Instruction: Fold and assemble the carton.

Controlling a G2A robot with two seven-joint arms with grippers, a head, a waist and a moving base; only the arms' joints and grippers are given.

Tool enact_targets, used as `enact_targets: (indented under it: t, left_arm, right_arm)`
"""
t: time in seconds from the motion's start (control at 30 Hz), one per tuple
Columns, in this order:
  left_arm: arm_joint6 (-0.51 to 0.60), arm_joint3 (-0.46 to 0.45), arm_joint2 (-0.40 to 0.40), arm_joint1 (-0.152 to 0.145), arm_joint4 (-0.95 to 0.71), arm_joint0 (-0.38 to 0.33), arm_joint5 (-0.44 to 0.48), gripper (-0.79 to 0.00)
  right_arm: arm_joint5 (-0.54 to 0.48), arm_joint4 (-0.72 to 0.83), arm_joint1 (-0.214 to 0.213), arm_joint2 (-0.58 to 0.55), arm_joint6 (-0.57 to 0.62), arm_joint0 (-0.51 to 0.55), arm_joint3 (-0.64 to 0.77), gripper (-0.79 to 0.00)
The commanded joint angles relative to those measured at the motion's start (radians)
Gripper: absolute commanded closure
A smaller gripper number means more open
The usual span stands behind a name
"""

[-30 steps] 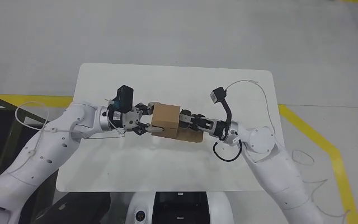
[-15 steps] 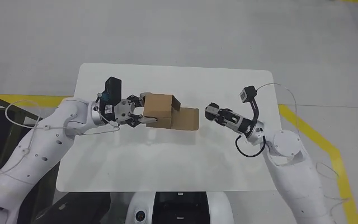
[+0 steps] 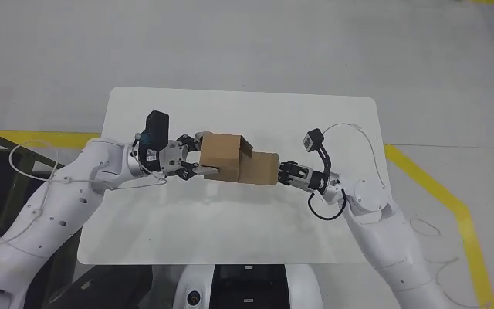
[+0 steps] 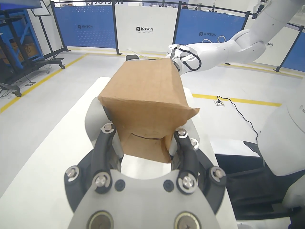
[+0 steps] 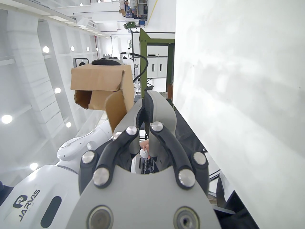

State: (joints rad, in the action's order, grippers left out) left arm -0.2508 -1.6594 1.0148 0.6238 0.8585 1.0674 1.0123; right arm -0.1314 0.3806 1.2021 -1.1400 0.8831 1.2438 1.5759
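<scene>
Top view: brown carton [image 3: 225,154] over the middle of the white table [image 3: 231,232], about as far from the left edge as from the right. Clamped at its left end by the left gripper [image 3: 199,160]. One flap [image 3: 262,168] sticking out flat from the carton's other end, toward the table's right edge. Right gripper [image 3: 284,173] just at that flap's outer rim, pointing along it; touching or just apart, impossible to tell from up here.

Left wrist view: left gripper [image 4: 144,132] about half open on the carton [image 4: 145,91], a finger [image 4: 104,144] pressed against each side of the near end. Carton held clear of the table [image 4: 47,144], white top visible under it. Near end partly folded in, with a curved slit [image 4: 143,135] across the panel between the two sides of the grip.

Right wrist view: right gripper [image 5: 144,98] pinched fully together, pads [image 5: 140,113] meeting, nothing between them. Flap [image 5: 116,110] just beside one side of it, outside the grip. Carton [image 5: 100,77] beyond, open at this end, hollow inside showing, well off the table [image 5: 238,72].
</scene>
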Motion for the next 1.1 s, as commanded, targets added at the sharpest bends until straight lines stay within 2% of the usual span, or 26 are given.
enact_targets:
  t: [0.0, 0.4, 0.67, 0.77, 0.93, 1.0, 1.07]
  left_arm:
    - [0.010, 0.002, -0.006, 0.001, 0.002, -0.002, 0.000, -0.308]
    - [0.061, 0.014, -0.039, 0.013, -0.003, -0.031, 0.000, -0.308]
    - [0.065, 0.021, -0.036, 0.019, 0.011, -0.036, 0.000, -0.308]
    - [0.066, 0.023, -0.034, 0.022, 0.021, -0.034, 0.000, -0.308]
    - [0.067, 0.019, -0.031, 0.029, 0.053, -0.031, 0.000, -0.311]
    - [0.066, 0.018, -0.028, 0.032, 0.067, -0.029, 0.000, -0.311]
    - [0.063, 0.018, -0.026, 0.035, 0.077, -0.026, 0.000, -0.311]
  right_arm:
    - [-0.016, 0.003, 0.000, -0.001, -0.003, 0.004, 0.008, 0.000]
    - [-0.038, -0.004, -0.003, 0.011, -0.002, 0.020, 0.086, 0.000]
    - [-0.027, 0.055, -0.001, 0.012, -0.010, 0.019, 0.089, 0.000]
    - [-0.018, 0.068, -0.002, 0.009, -0.007, 0.022, 0.094, -0.058]
    - [-0.001, 0.077, -0.003, 0.009, -0.007, 0.022, 0.101, -0.074]
    - [0.007, 0.076, -0.003, 0.011, -0.005, 0.019, 0.101, -0.132]
    - [0.013, 0.074, -0.003, 0.013, -0.005, 0.017, 0.100, -0.132]
